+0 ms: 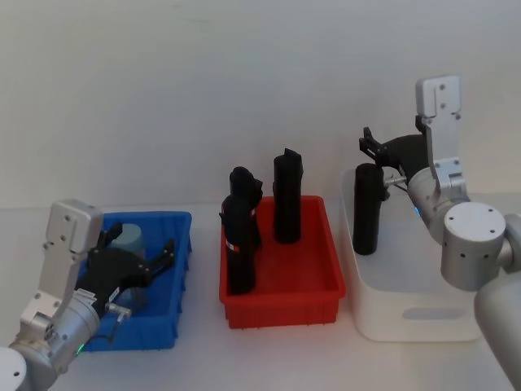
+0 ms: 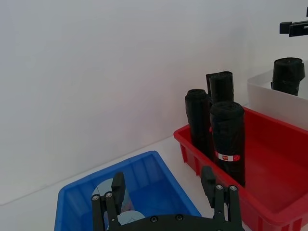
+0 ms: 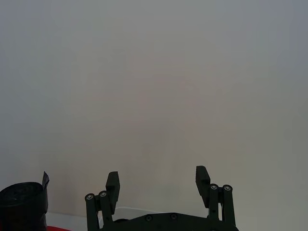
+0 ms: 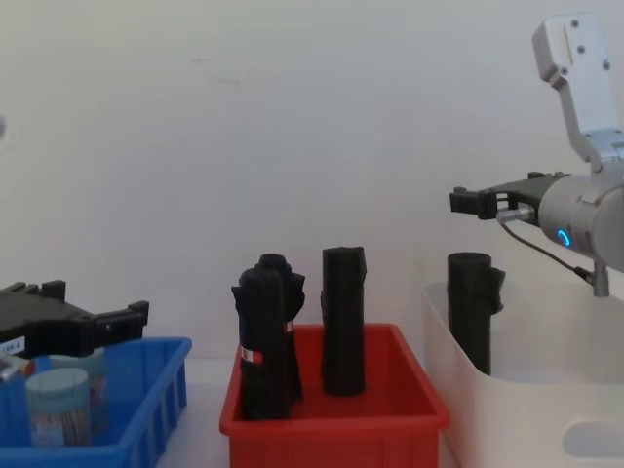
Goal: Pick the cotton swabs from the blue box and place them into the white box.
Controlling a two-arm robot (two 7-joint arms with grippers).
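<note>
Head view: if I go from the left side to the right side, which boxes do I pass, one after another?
blue box → red box → white box

The left hand (image 1: 141,244) partly hides the cotton swabs (image 1: 126,236).

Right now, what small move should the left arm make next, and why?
Probably lower the left gripper straight down onto the cotton swabs: it hangs open above the blue box, over a tub, gripping nothing. The right gripper hangs open over the white box.
</note>
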